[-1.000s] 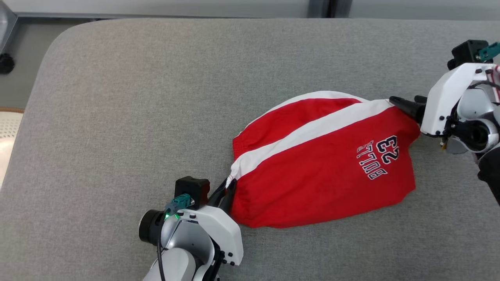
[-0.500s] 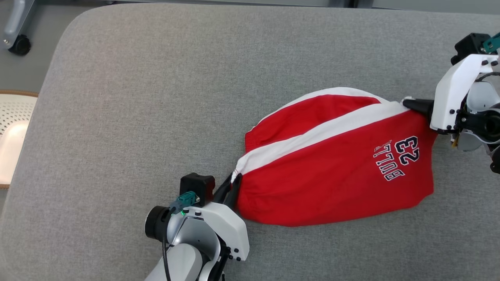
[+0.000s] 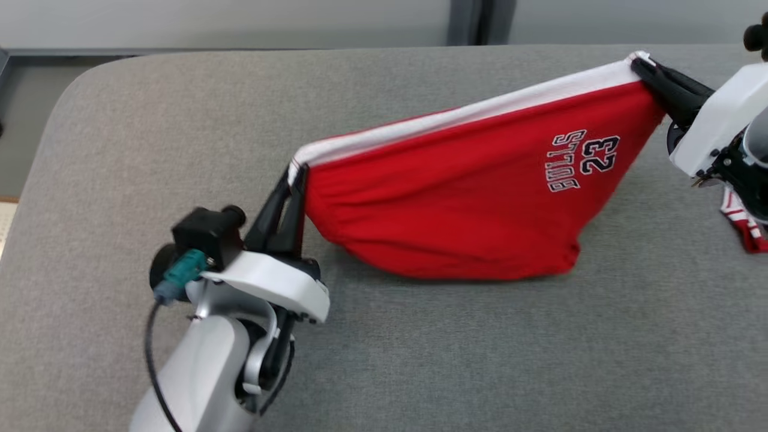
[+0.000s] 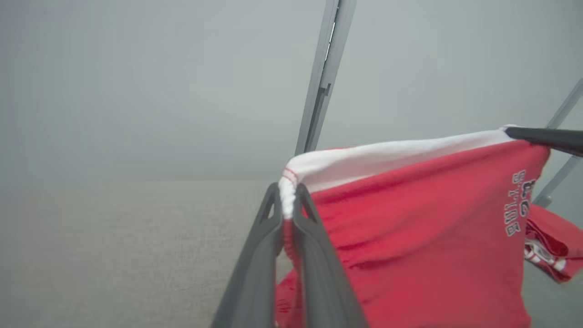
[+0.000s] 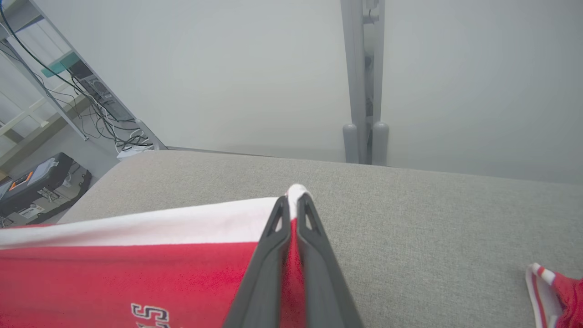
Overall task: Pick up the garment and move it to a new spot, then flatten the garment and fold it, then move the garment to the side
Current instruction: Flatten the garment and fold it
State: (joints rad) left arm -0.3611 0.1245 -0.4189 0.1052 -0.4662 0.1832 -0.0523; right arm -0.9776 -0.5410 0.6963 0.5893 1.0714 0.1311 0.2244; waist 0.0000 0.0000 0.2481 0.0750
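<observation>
As the soft, light garment is sagging, I am pinching its white-banded corners with my left gripper and right gripper

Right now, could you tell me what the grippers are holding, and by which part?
Both hold the red shorts by the white stripe: the left gripper at one end, the right gripper at the other.

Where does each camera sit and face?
Head view: on the head, looking down at the grey cushion; left pincer and right pincer hold the red shorts.
Left wrist view: on that wrist, along its fingers, across the shorts.
Right wrist view: on that wrist, along its fingers, toward the wall.
Shared: both wrist views show a second red garment.
</observation>
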